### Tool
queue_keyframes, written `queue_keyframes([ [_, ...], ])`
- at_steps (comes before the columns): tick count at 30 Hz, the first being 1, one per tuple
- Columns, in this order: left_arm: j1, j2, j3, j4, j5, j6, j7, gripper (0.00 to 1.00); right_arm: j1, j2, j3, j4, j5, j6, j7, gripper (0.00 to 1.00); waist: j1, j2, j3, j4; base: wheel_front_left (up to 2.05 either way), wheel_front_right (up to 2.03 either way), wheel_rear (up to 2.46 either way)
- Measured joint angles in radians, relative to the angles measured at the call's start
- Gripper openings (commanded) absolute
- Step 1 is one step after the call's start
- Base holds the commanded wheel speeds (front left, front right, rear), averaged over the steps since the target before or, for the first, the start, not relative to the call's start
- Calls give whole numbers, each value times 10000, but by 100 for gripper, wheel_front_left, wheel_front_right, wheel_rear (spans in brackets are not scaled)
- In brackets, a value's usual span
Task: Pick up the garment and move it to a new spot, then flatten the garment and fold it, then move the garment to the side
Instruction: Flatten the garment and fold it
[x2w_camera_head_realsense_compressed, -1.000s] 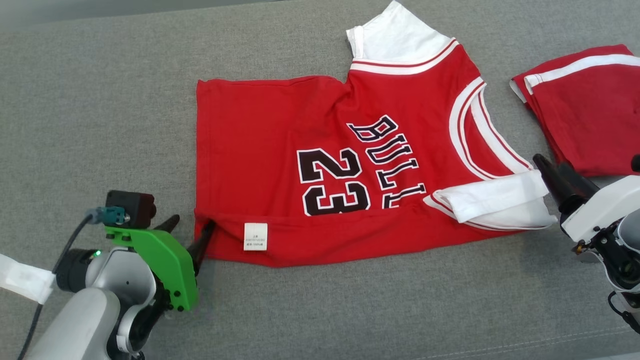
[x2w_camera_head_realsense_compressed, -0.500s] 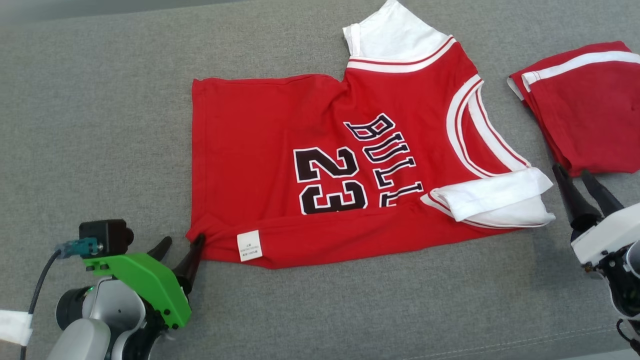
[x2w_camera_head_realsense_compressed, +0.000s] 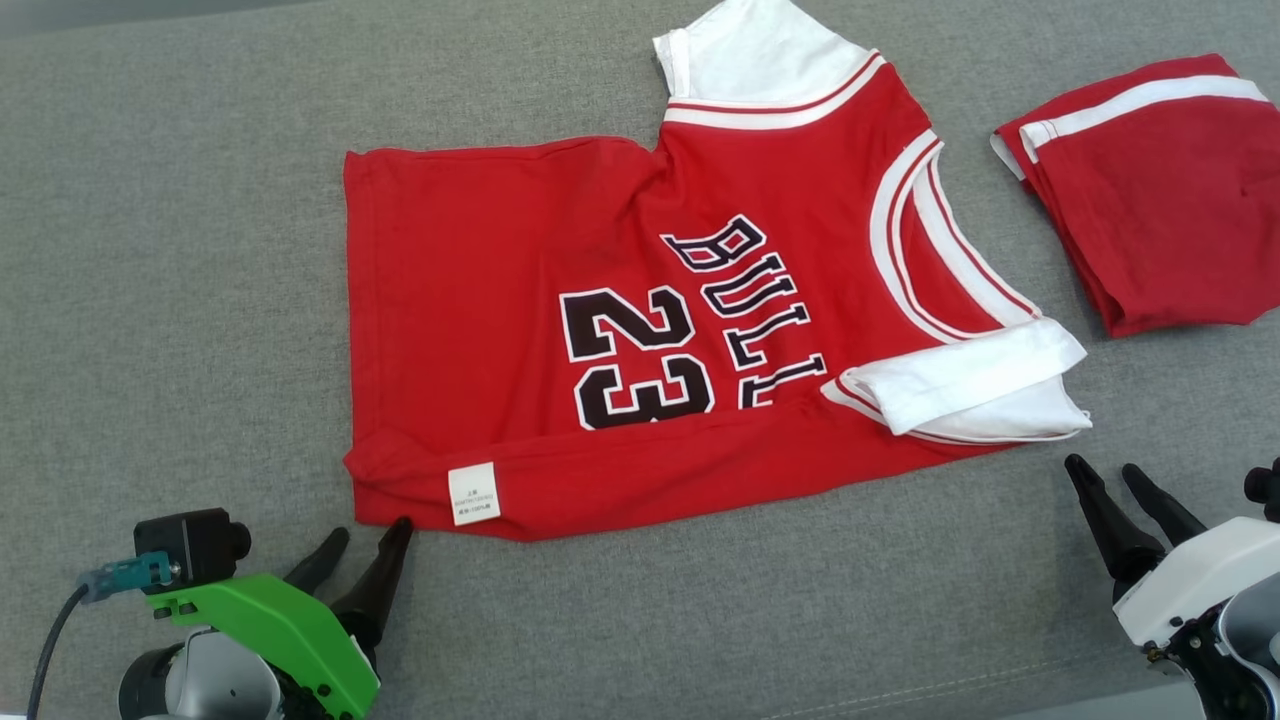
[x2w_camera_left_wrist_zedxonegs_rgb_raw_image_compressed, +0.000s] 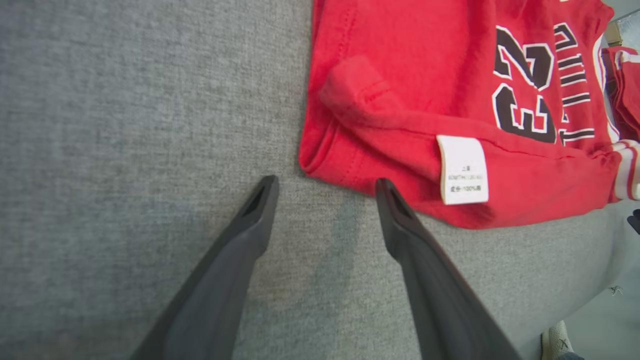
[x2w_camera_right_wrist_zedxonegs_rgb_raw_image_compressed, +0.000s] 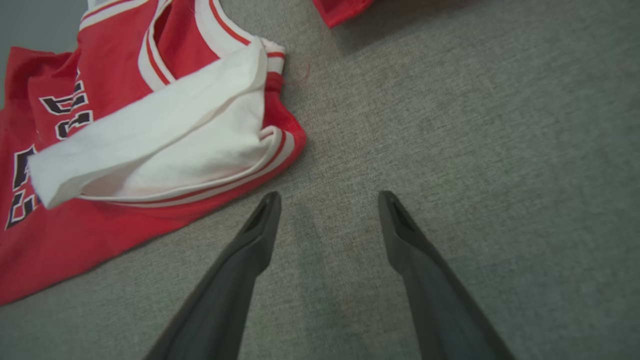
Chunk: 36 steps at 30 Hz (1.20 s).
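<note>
A red jersey (x2w_camera_head_realsense_compressed: 520, 300) with white sleeves and a black "23" lies spread on the grey surface, its near long edge folded over so a white care label (x2w_camera_head_realsense_compressed: 473, 493) shows. In the left wrist view the jersey (x2w_camera_left_wrist_zedxonegs_rgb_raw_image_compressed: 425, 90) fills the upper right. My left gripper (x2w_camera_head_realsense_compressed: 368, 532) stands open just off the jersey's near-left corner, one fingertip at the hem, nothing between the fingers (x2w_camera_left_wrist_zedxonegs_rgb_raw_image_compressed: 255, 210). My right gripper (x2w_camera_head_realsense_compressed: 1104, 470) is open too, apart from the folded white sleeve (x2w_camera_head_realsense_compressed: 965, 385). That sleeve (x2w_camera_right_wrist_zedxonegs_rgb_raw_image_compressed: 150, 145) shows upper left in the right wrist view, fingers (x2w_camera_right_wrist_zedxonegs_rgb_raw_image_compressed: 262, 215) on bare fabric.
A second red garment (x2w_camera_head_realsense_compressed: 1150, 190) with a white stripe lies folded at the far right. The grey upholstered surface (x2w_camera_head_realsense_compressed: 180, 250) stretches wide to the left and along the front. A shoe (x2w_camera_left_wrist_zedxonegs_rgb_raw_image_compressed: 557, 342) shows on the floor at the surface's edge.
Both grippers have drawn back toward me. The jersey's near-left corner is still puckered. The camera has shifted, sliding the scene left and up.
</note>
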Motion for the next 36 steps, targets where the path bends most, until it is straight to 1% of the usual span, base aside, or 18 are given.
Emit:
queue_keyframes([
  [6, -27, 13, -347, -198, 8, 0, 249, 100, -65, 23, -102, -12, -61, 12, -61, 100, 0, 0, 85, 122, 0, 0, 0],
  [9, -64, 15, -403, -267, 27, 0, 253, 100, -203, 8, -54, -29, -150, 69, -58, 100, 0, 0, 121, 171, 0, 0, 0],
  [16, -278, -59, -514, -460, 38, 0, 433, 100, -591, -205, -69, -67, -272, 84, -33, 100, 0, 0, 171, 192, 0, 0, 0],
  [25, -517, -194, -667, -439, 73, 0, 614, 100, -885, -167, 130, 280, -280, 115, 410, 100, 0, 0, 262, 224, 0, 0, 0],
  [31, -738, -267, -633, -255, 102, 0, 656, 100, -1432, -10, 364, 483, -332, 261, 665, 100, 0, 0, 342, 274, 0, 0, 0],
  [32, -803, -313, -637, -228, 127, 0, 656, 100, -1498, 21, 380, 510, -337, 263, 717, 95, 0, 0, 349, 283, 0, 0, 0],
  [33, -875, -357, -644, -211, 132, 0, 656, 100, -1544, 52, 399, 523, -337, 301, 742, 49, 0, 0, 354, 295, 0, 0, 0],
  [34, -934, -387, -669, -196, 132, 0, 656, 87, -1564, 79, 424, 541, -332, 359, 780, 29, 0, 0, 356, 308, 0, 0, 0],
  [35, -968, -418, -683, -188, 130, 0, 654, 63, -1592, 107, 456, 558, -299, 433, 840, 2, 0, 0, 356, 322, 0, 0, 0],
  [36, -1005, -460, -681, -180, 125, 0, 633, 22, -1618, 123, 495, 573, -268, 472, 884, 0, 0, 0, 356, 336, 0, 0, 0],
])
